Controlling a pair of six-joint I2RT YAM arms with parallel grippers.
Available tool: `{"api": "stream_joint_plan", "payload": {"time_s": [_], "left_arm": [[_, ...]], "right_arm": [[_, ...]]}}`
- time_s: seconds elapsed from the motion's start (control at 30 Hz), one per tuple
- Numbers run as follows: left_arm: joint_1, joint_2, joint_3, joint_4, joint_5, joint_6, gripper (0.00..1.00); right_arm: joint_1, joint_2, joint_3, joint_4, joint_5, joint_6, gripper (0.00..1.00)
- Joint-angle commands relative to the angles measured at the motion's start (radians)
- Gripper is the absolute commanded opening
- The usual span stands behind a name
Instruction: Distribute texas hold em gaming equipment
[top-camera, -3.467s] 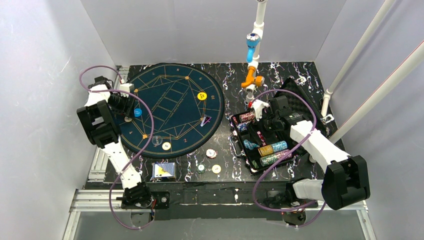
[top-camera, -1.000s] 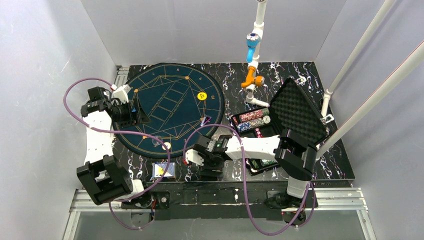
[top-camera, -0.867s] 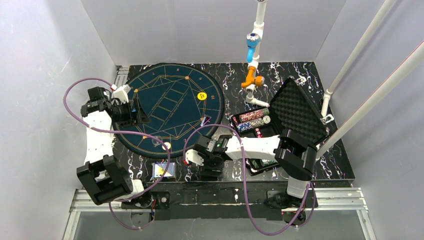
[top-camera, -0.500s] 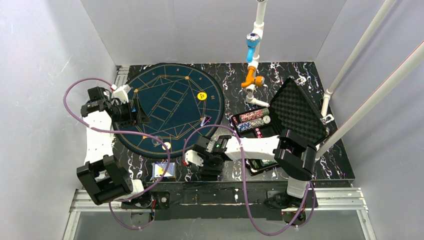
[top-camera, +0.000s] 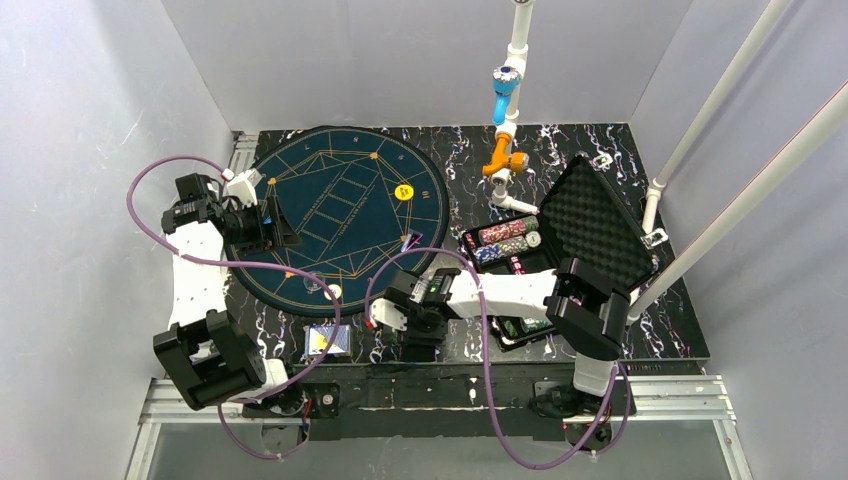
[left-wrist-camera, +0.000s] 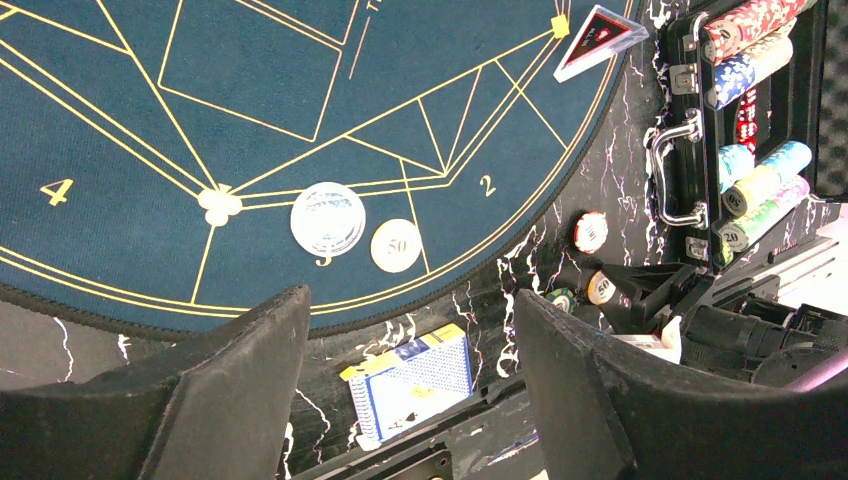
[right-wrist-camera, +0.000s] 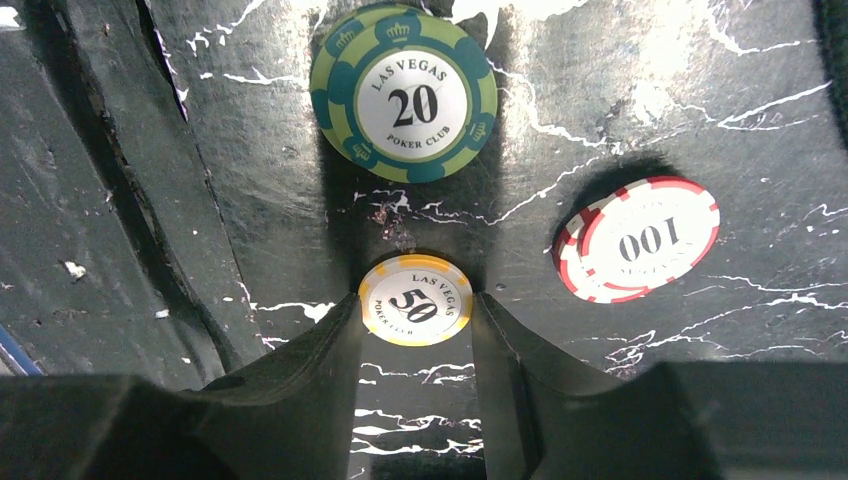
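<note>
— What does your right tool have?

— The yellow 50 chip. It lies flat on the bench near the front edge, and my fingers are pinching its rim from both sides. My left tool is spread wide with nothing in it, and it hangs over the blue mat.

— What worries you?

— The grip is thin. I have only the chip's edge, and my tips sit right down on the bench. I judge that if the squeeze is a little off-centre, the chip will squirt out forward or tip up on edge as I lift.

— And the neighbours?

— The green 20 chip lies just ahead of my tips. A chip that shoots forward would knock it, or I could shove it if I drift that way. The red 100 chip lies apart to one side and looks safer.

— Anything else?

— Dragging my tips across the bench could scrape and jerk the chip loose before it reaches the mat.
</note>
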Motion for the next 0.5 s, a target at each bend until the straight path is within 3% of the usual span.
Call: {"api": "stream_joint_plan", "payload": {"time_s": [0.0, 0.47], "left_arm": [[0.003, -0.005, 0.018, -0.019, 0.024, 0.002, 0.73], [0.003, 0.0, 0.025, -0.019, 0.026, 0.002, 0.74]], "right_arm": [[0.001, -0.012, 0.05, -0.032, 0.009, -0.004, 0.46], [-0.044, -0.054, 0.115, -0.068, 0.003, -0.004, 0.46]]}}
